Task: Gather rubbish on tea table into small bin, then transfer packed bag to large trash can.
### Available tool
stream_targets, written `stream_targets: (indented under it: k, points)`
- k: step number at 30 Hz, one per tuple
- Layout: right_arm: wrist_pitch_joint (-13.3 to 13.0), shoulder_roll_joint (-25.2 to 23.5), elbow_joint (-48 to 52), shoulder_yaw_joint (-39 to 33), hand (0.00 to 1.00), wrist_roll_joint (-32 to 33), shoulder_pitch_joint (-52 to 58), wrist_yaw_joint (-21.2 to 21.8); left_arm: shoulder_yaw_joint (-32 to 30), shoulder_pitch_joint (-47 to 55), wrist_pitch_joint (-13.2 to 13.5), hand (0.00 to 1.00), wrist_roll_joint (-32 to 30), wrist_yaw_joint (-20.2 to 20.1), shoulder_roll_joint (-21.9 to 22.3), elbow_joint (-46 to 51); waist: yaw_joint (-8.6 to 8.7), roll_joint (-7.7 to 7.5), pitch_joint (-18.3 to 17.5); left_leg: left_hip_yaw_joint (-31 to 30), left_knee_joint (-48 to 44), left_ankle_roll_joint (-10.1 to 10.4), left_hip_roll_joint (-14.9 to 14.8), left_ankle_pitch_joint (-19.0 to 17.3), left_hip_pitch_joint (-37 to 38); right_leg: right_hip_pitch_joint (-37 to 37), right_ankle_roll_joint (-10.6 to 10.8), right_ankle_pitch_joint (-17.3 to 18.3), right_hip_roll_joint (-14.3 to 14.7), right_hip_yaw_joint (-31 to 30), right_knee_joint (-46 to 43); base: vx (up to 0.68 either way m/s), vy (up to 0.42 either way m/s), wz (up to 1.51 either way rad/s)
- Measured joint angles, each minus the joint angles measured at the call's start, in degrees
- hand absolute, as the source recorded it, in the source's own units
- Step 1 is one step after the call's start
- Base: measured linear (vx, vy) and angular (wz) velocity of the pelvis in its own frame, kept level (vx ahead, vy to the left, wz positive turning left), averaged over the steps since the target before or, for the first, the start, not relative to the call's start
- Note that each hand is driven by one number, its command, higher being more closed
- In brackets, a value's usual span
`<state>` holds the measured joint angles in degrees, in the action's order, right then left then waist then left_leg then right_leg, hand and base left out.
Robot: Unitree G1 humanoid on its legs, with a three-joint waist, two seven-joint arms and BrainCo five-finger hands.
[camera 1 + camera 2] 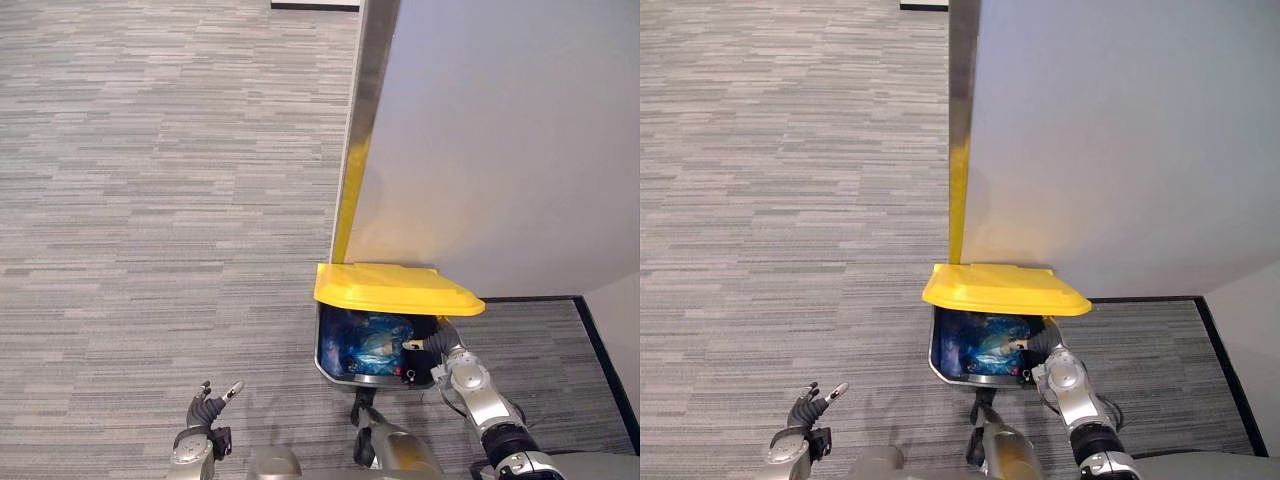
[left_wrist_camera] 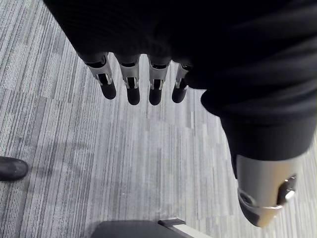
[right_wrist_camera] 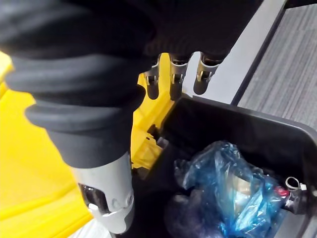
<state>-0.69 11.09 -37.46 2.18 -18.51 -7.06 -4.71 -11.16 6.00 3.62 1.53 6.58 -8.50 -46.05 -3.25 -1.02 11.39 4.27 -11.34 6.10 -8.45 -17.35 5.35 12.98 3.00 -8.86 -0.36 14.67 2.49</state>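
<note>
At the far left you have the left hand (image 1: 207, 403) low over the grey striped carpet (image 1: 150, 200), well apart from the can. Its wrist view shows the fingers (image 2: 130, 89) straight and loose above bare carpet, nothing between them and the thumb (image 2: 262, 193), so read that hand as released.

Moving right, you come to the large trash can (image 1: 322, 350), a dark body standing on the carpet hard against the wall. Its yellow lid (image 1: 395, 288) is raised and tilted over the opening. Inside lies the blue bag (image 3: 233, 183), crumpled and translucent, with pale contents showing through it; it sits down in the can, below the rim. At the can's near rim you can see a small item with a ring-shaped part and a red spot (image 3: 292, 184); any lettering on it or on the bag is too small to read.

Just right of the bag, your right hand (image 3: 99, 124) reaches in under the lid's right side, above the opening. Its fingers (image 3: 174, 84) are straight and point towards the yellow lid's inner face; whether they touch it cannot be told. They are apart from the bag, so this hand is also released and empty.

Behind and to the right stands a plain pale wall panel (image 1: 500, 130), edged on its left by a metal strip (image 1: 365, 100) that carries a yellow reflection above the lid
</note>
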Motion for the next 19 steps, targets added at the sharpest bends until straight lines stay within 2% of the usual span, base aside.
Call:
stream_targets:
  k: [1, 3, 4, 5, 6, 7, 8, 9, 10, 11, 13, 16, 19]
  points:
    - [-0.05, -0.17, 0.02, -0.07, 0.00, 0.02, 0.03, -0.20, -0.47, -0.35, 0.00, 0.00, 0.03, 0.02, -0.01, -0.32, 0.17, -0.42, 0.21, 0.66, -1.64, -0.42, 0.44, -0.50, -1.30, 1.99, 0.49, 0.35, -0.87, -0.79, -2.23, -0.11, 0.067, -0.23]
    - [-0.07, -0.27, 0.04, -0.67, 0.00, 0.61, 1.07, -0.35, -0.71, -1.34, 0.01, 0.00, 0.10, 0.02, -0.27, -0.41, 1.40, -1.46, 0.82, 0.72, -5.61, -0.92, 1.57, -1.09, -4.46, 5.12, 3.26, -0.14, -2.72, -1.19, -5.99, -0.14, 0.074, -0.15]
    - [-0.07, -0.25, 0.09, -0.78, 0.00, 1.60, 1.87, -0.43, -1.15, -1.90, -0.02, 0.00, 0.12, 0.03, -0.46, -0.44, 1.56, -1.85, 1.04, 1.72, -7.28, -1.41, 1.76, -0.86, -5.81, 5.89, 9.58, -3.77, -2.40, -3.28, -4.86, -0.18, 0.015, -0.32]
    - [-0.08, -0.28, 0.18, -0.91, 0.00, 2.72, 1.87, -0.50, -2.08, -2.09, 0.11, 0.00, 0.15, 0.01, -0.41, -0.51, 1.07, -0.77, 1.23, 3.25, -7.04, -2.16, -0.28, -0.77, -6.40, 6.16, 9.67, -3.85, -1.97, -4.73, -5.35, -0.19, -0.014, -0.39]
    - [0.04, -0.66, 0.02, -1.85, 0.00, 3.69, 2.54, -0.54, -3.02, -2.63, 0.19, 0.00, 0.17, 0.13, -0.43, -0.48, 1.17, -0.47, 1.94, 3.75, -6.77, -2.01, -0.85, -0.19, -6.93, 9.19, 0.89, 3.58, -3.28, -3.25, -19.81, -0.18, -0.060, -0.10]
    - [0.01, -1.02, -0.21, -3.11, 0.00, 5.29, 4.34, -0.68, -2.95, -2.47, 0.20, 0.00, 0.23, 0.16, -1.14, -0.39, 1.70, -1.22, 1.81, 3.31, -6.07, -1.69, -0.71, 0.74, -6.58, 9.44, -1.80, 12.00, -5.65, -2.22, -35.32, -0.08, -0.041, 0.04]
    - [-0.07, -1.31, -0.76, -3.62, 0.00, 5.83, 4.97, -0.78, -3.02, -2.02, 0.16, 0.00, 0.28, 0.20, -1.56, -0.37, 1.58, -1.60, 1.59, 3.25, -5.84, -1.50, -0.65, 1.22, -6.40, 8.52, -1.04, 14.87, -6.32, -2.14, -38.16, -0.08, -0.110, 0.07]
    - [-0.17, -1.77, -2.89, -4.83, 0.00, 7.47, 5.54, -1.29, -4.40, -1.09, -0.15, 0.00, 0.69, 0.23, -2.01, -0.41, 2.02, -3.25, 1.28, 3.57, -5.35, -0.94, -0.05, 2.29, -6.86, 6.89, 0.29, 17.44, -7.33, -1.76, -37.12, -0.07, -0.121, -0.09]
    - [-0.20, -1.75, -3.42, -5.66, 0.00, 7.64, 5.55, -1.33, -4.96, -0.98, -0.35, 0.00, 0.72, 0.25, -1.50, -0.52, 2.24, -3.39, 1.21, 3.73, -4.45, -0.60, 0.49, 2.90, -6.85, 6.37, 0.32, 17.40, -6.97, -1.42, -34.99, -0.13, -0.132, -0.27]
    - [-0.20, -1.67, -4.97, -7.21, 0.00, 8.11, 5.55, -1.62, -5.26, -0.66, -0.60, 0.00, 0.74, 0.22, -0.74, -0.59, 2.18, -2.59, 0.94, 4.59, -1.43, -0.42, 0.29, 4.93, -6.95, 4.01, -0.38, 16.96, -5.11, -2.11, -27.50, -0.14, -0.068, -0.28]
    - [-0.04, -1.26, -7.43, -8.87, 0.00, 9.07, 4.93, -1.72, -5.30, -0.62, -0.54, 0.00, 0.88, 0.19, -0.08, -0.65, 2.19, -1.17, 0.78, 5.65, 1.51, 0.02, -0.67, 7.34, -7.45, 3.09, -2.84, 13.27, -2.70, -2.48, -19.68, -0.11, -0.052, -0.35]
    - [0.01, -1.29, -10.60, -10.58, 0.00, 10.14, 5.03, -1.80, -5.25, -0.98, -0.54, 0.00, 1.97, 0.12, -0.03, -0.76, 2.17, -0.94, 0.76, 6.70, 3.66, 0.40, -1.40, 9.15, -7.50, 1.85, -4.04, 9.11, -0.80, -3.19, -13.99, -0.10, -0.061, -0.25]
    - [0.30, -1.01, -11.36, -12.20, 0.00, 10.13, 5.66, -1.87, -5.24, -1.51, -0.57, 0.00, 2.90, 0.05, -0.29, -2.13, 2.32, -0.75, 0.75, 6.91, 4.55, 0.44, -1.36, 9.90, -7.37, 0.68, -3.88, 7.13, -0.43, -3.34, -10.92, -0.10, -0.026, -0.07]
